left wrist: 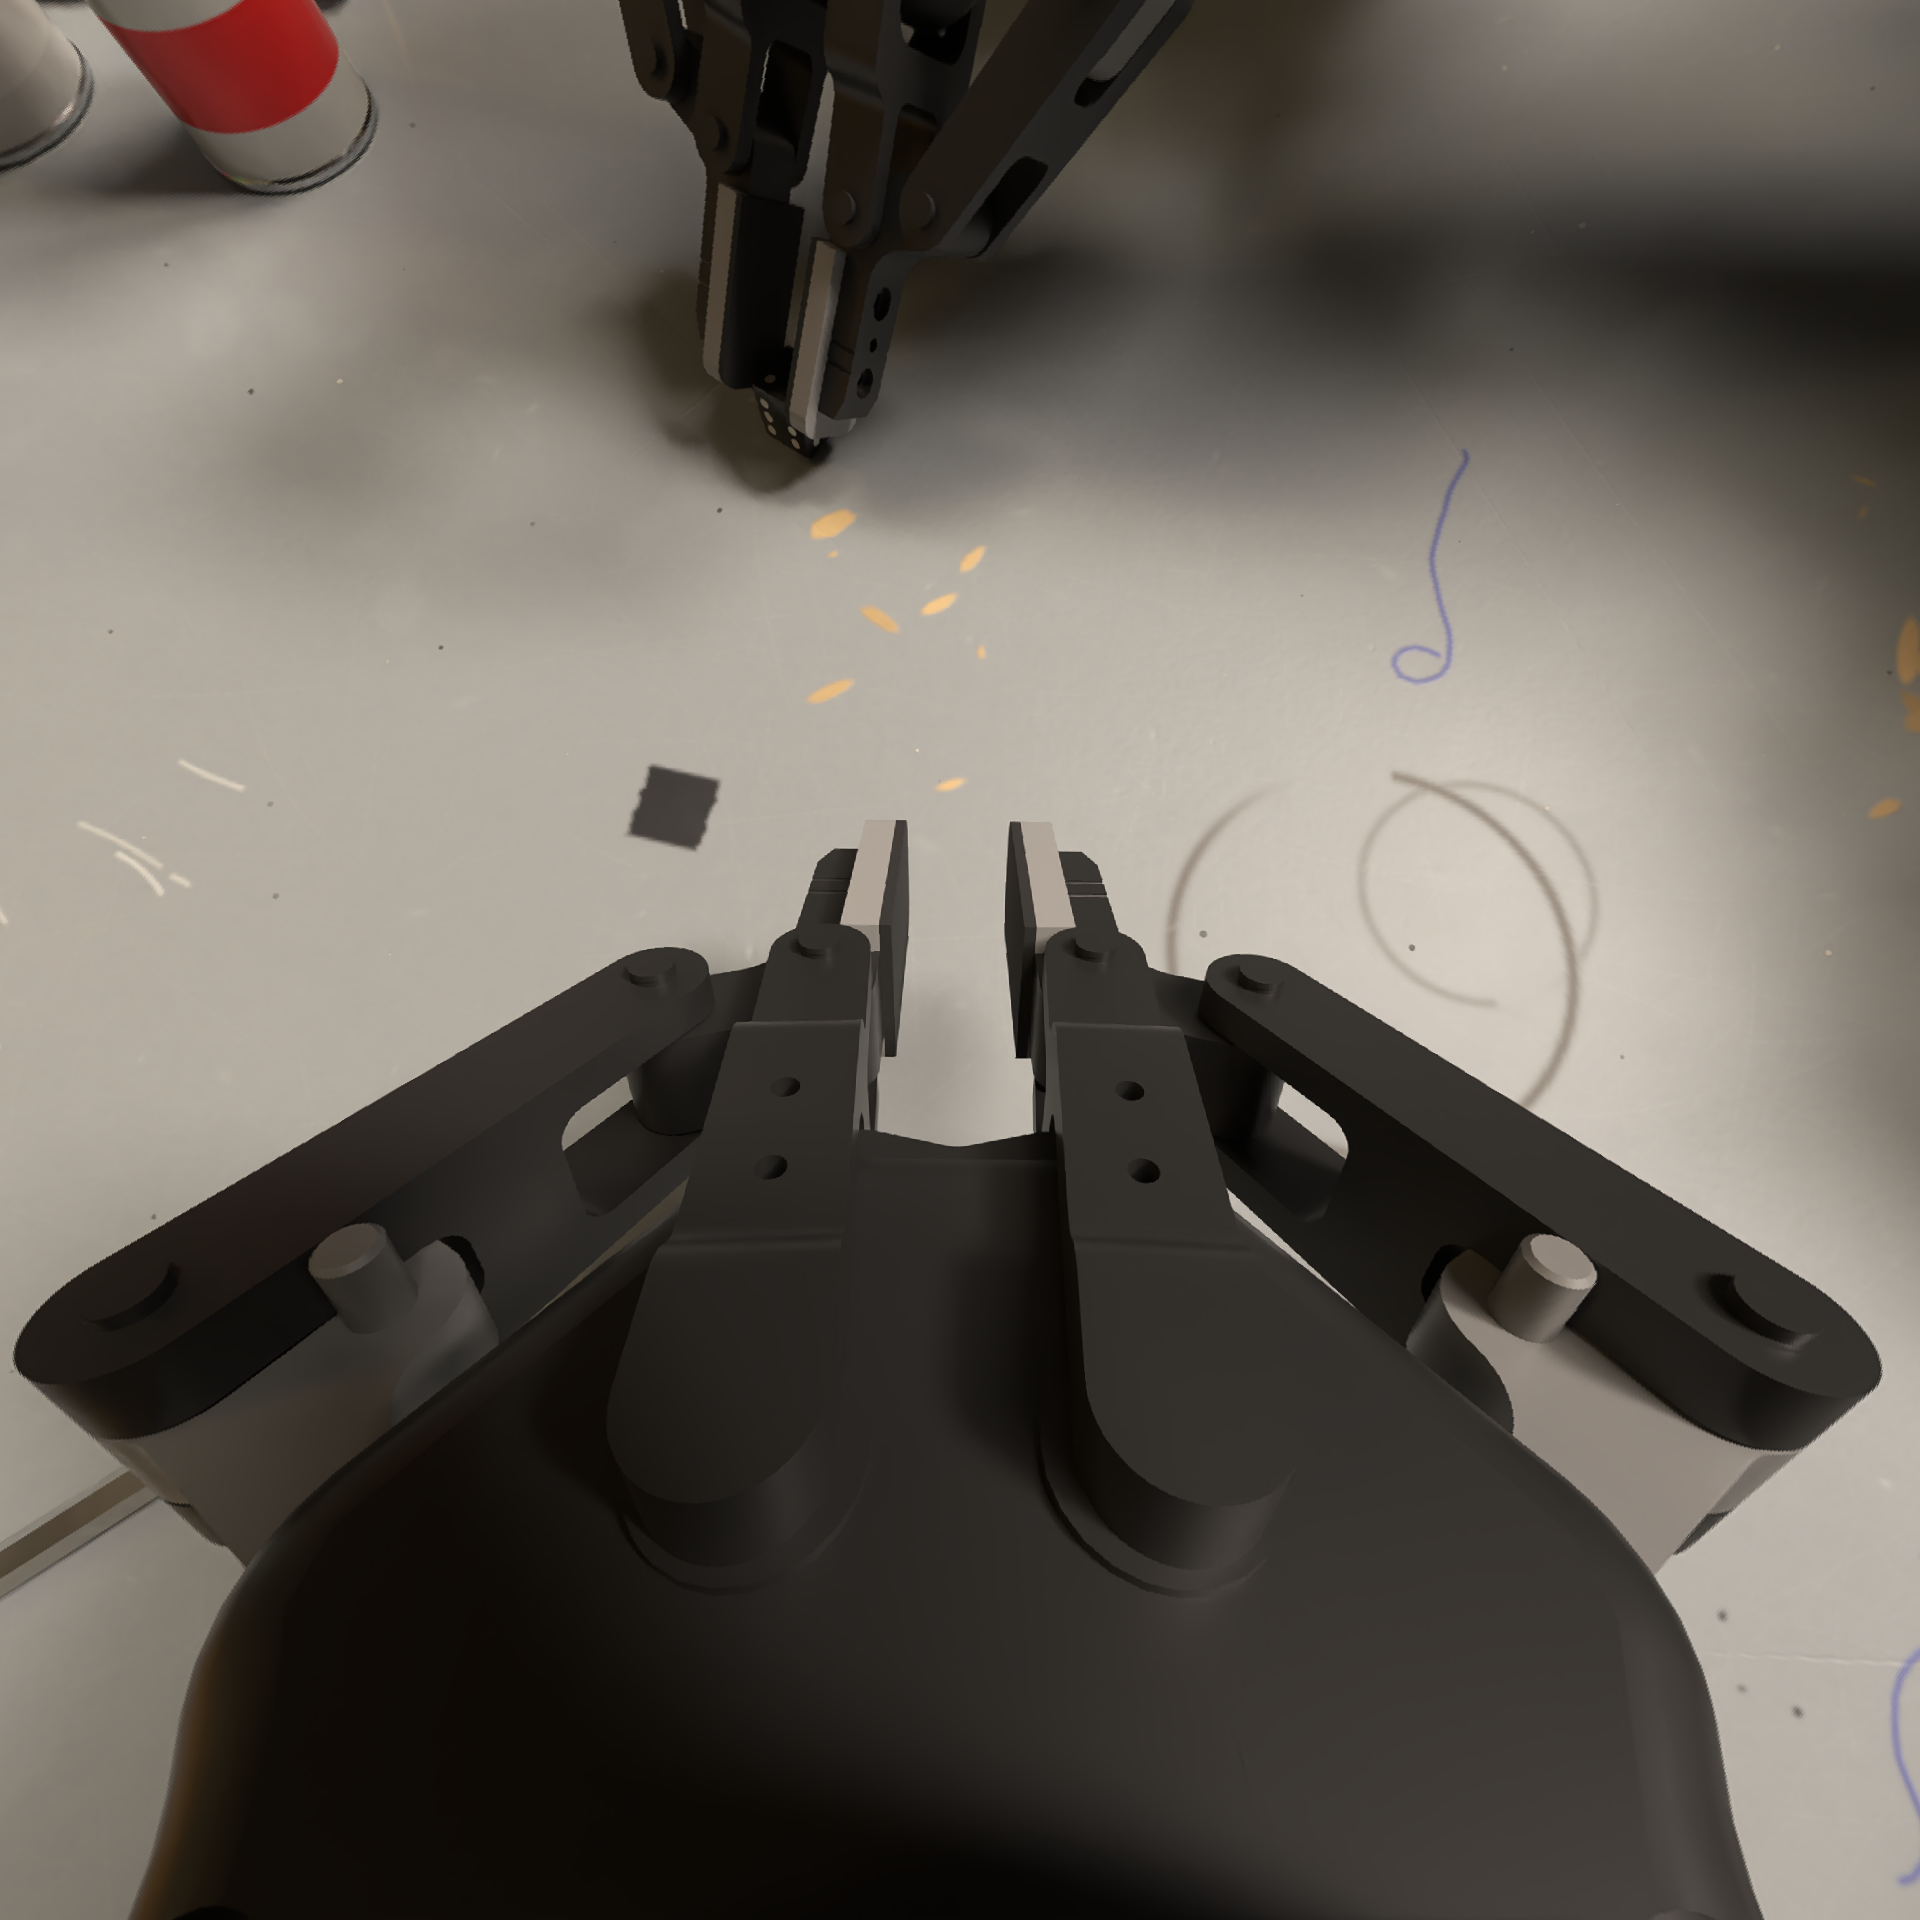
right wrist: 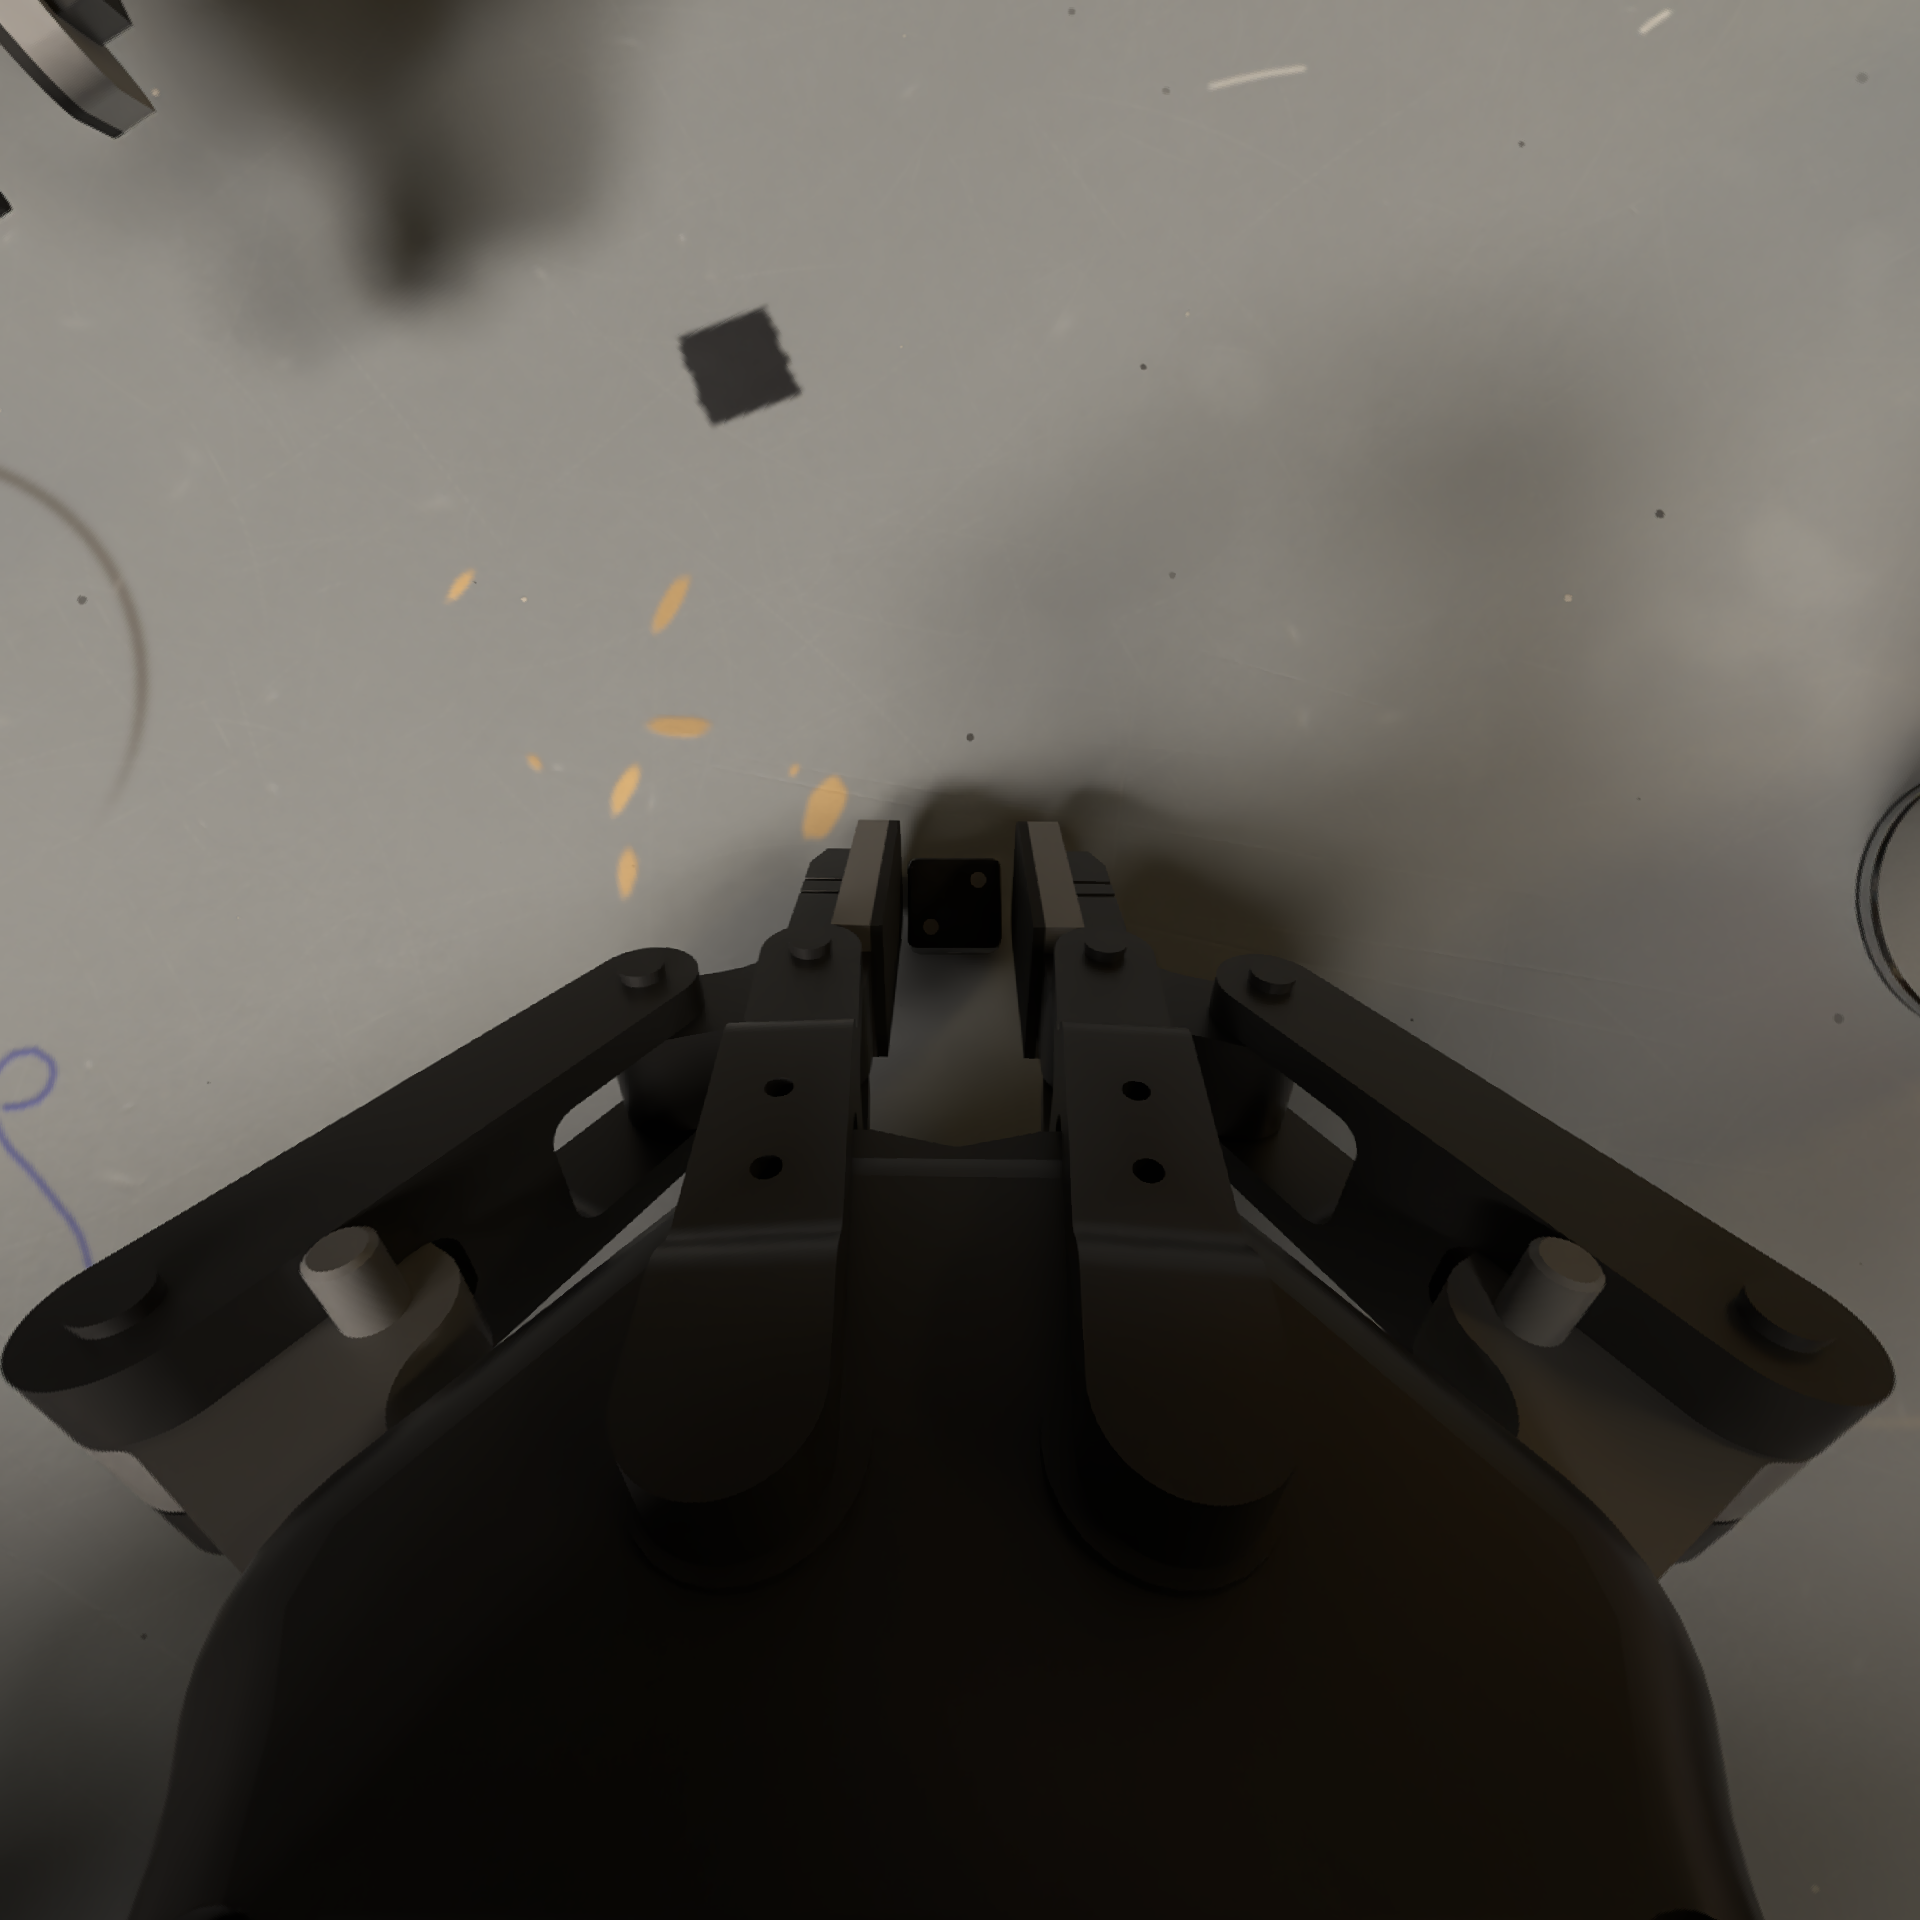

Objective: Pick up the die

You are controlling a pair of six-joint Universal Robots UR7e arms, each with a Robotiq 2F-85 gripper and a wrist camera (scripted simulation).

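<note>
The die (right wrist: 954, 902) is small and black with pale pips. It sits between the fingertips of my right gripper (right wrist: 957, 873), whose jaws are closed in on its two sides. In the left wrist view the right gripper (left wrist: 792, 410) points down at the table at the top centre, with the die (left wrist: 787, 428) sticking out below its tips. I cannot tell if the die touches the table. My left gripper (left wrist: 956, 868) hovers over the table nearer the camera, its jaws a narrow gap apart and empty.
A red-and-white can (left wrist: 244, 88) stands at the far left, with part of another pale can (left wrist: 36, 88) beside it. A flat dark square patch (left wrist: 673, 807) (right wrist: 738, 364), orange flecks, ring marks and blue scribbles mark the grey tabletop (left wrist: 416, 623).
</note>
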